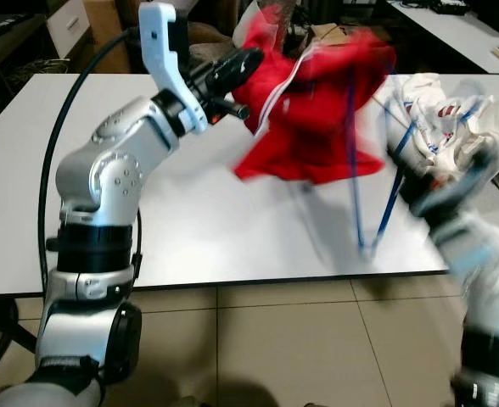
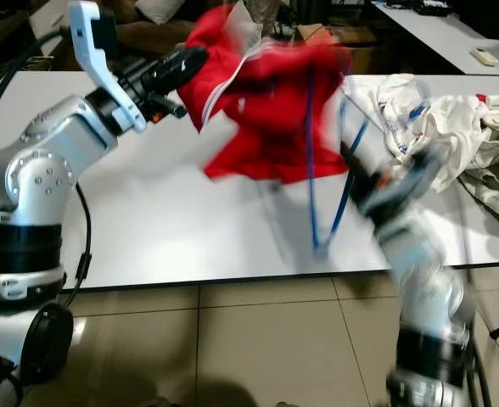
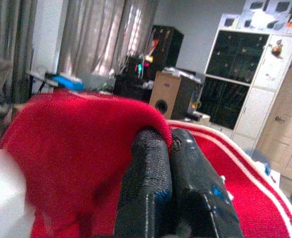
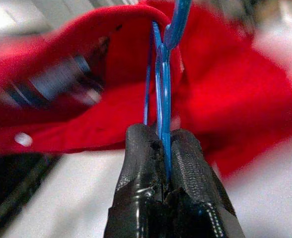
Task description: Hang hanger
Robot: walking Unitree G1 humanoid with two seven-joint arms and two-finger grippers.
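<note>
A red garment with white trim (image 1: 313, 110) hangs lifted above the white table (image 1: 148, 229). My left gripper (image 1: 248, 61) is shut on its upper left edge; in the left wrist view the black fingers (image 3: 151, 183) pinch the red cloth (image 3: 71, 148). A blue wire hanger (image 1: 377, 186) runs under and through the garment, its lower corner near the table's front edge. My right gripper (image 4: 165, 144) is shut on the hanger's thin blue wire (image 4: 162, 84), seen against the red cloth. The right arm (image 1: 479, 254) is blurred.
A heap of white and pale clothes (image 1: 462, 119) lies on the right of the table. Tiled floor (image 1: 275, 348) is in front of the table. More tables and boxes (image 1: 453, 25) stand behind.
</note>
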